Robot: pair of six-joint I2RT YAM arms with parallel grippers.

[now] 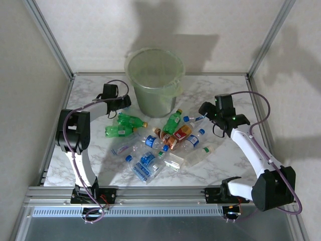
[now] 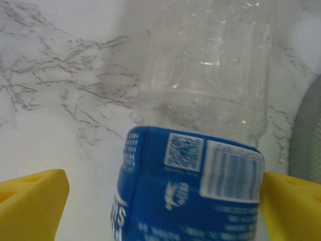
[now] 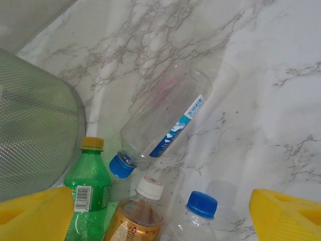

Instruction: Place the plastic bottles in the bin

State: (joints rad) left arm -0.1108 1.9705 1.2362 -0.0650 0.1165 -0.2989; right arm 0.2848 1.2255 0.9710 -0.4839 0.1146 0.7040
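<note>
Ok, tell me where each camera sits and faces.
Top external: above and behind, looking down on table, bin, bottles; both arms show.
Left wrist: close on a blue-labelled bottle between yellow fingers of the left gripper.
Right wrist: looks down on a green bottle; fingers of the right gripper at the corners.
Shared: top and right wrist see that green bottle.

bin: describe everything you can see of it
The bin is a round, tapered bucket, translucent pale green at the rolled rim, greyer down the wall, mesh-textured in the right wrist view. It stands upright at the far middle of the table, just behind the plastic bottles. Contact with them is unclear. From above its inside looks empty.
</note>
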